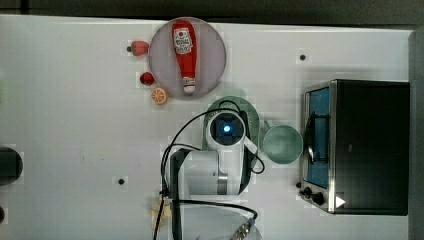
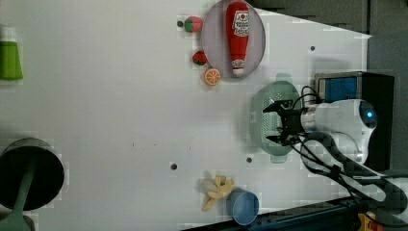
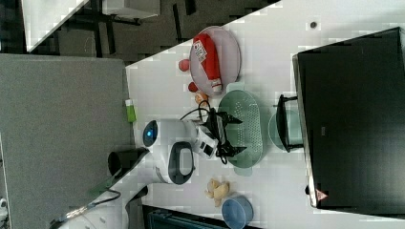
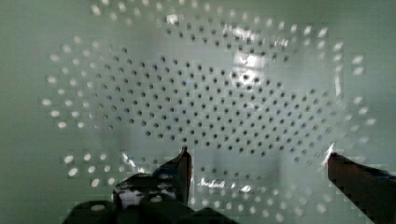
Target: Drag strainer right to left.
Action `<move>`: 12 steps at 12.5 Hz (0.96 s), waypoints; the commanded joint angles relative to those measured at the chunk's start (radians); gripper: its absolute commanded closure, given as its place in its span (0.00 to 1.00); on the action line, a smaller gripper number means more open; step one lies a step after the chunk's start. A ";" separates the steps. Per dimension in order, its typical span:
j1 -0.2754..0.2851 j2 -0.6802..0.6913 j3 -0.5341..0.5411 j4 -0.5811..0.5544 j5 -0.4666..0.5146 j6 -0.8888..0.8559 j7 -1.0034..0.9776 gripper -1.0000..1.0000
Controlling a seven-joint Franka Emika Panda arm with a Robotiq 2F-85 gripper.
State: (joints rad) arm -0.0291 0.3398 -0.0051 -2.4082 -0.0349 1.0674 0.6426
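The strainer point(image 2: 262, 108) is a pale mint-green oval colander with a dotted centre, lying near the middle of the table. In the top view only its rim point(image 1: 231, 102) shows beyond the arm's white wrist point(image 1: 227, 129). My gripper point(image 2: 273, 123) points down into the bowl, open, with one finger toward each long end. In the right view the gripper point(image 3: 237, 135) is over the strainer point(image 3: 249, 114) in the same way. In the wrist view the perforated floor of the strainer point(image 4: 210, 93) sits close below the gripper point(image 4: 257, 161), and nothing is between the fingers.
A mint-green cup point(image 1: 282, 144) stands beside the strainer on the top view's right, next to a black toaster oven point(image 1: 367, 145). A plate point(image 1: 212, 55) with a ketchup bottle point(image 1: 185, 52) lies behind, two strawberries and an orange slice point(image 1: 159, 95) beside it. A blue cup point(image 2: 243, 207) and toy bananas point(image 2: 215, 190) sit near the arm's base.
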 commanded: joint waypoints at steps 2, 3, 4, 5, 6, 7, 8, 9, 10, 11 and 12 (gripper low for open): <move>0.032 0.014 0.025 -0.009 0.016 0.048 0.169 0.00; 0.041 0.014 0.031 -0.010 0.016 0.048 0.176 0.00; 0.051 0.014 0.038 -0.010 0.016 0.048 0.176 0.00; 0.061 0.014 0.042 -0.011 0.016 0.048 0.177 0.00; 0.073 0.015 0.045 -0.010 0.017 0.048 0.180 0.00; 0.085 0.014 0.050 -0.008 0.021 0.048 0.189 0.00; 0.101 0.014 0.054 -0.006 0.030 0.047 0.197 0.00; 0.118 0.015 0.058 -0.006 0.031 0.047 0.197 0.00; 0.136 0.015 0.061 -0.006 0.032 0.046 0.204 0.00; 0.153 0.016 0.064 -0.006 0.033 0.046 0.228 0.00; 0.172 0.016 0.068 -0.005 0.034 0.047 0.267 0.00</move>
State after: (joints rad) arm 0.1104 0.3784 0.0449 -2.4336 0.0141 1.1406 0.8267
